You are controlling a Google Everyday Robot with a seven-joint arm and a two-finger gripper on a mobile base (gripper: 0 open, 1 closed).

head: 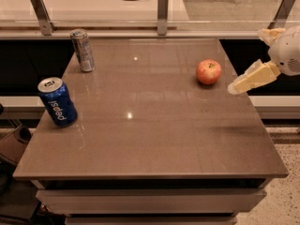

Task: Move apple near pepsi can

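The apple (208, 71), red-orange with yellowish patches, sits on the brown table (154, 139) at the right, towards the back. The blue pepsi can (57, 101) stands at the table's left edge, tilted a little. My gripper (246, 61) comes in from the right edge of the view, just right of the apple and clear of it. It is open and empty, and its lower cream finger (253, 78) points at the apple's side. The upper finger (269, 33) is partly cut off by the white wrist.
A slim silver-grey can (82, 50) stands at the table's back left. Behind the table runs a light counter with metal posts (162, 13) and a glass panel. Dark gear lies on the floor at the lower left (14, 149).
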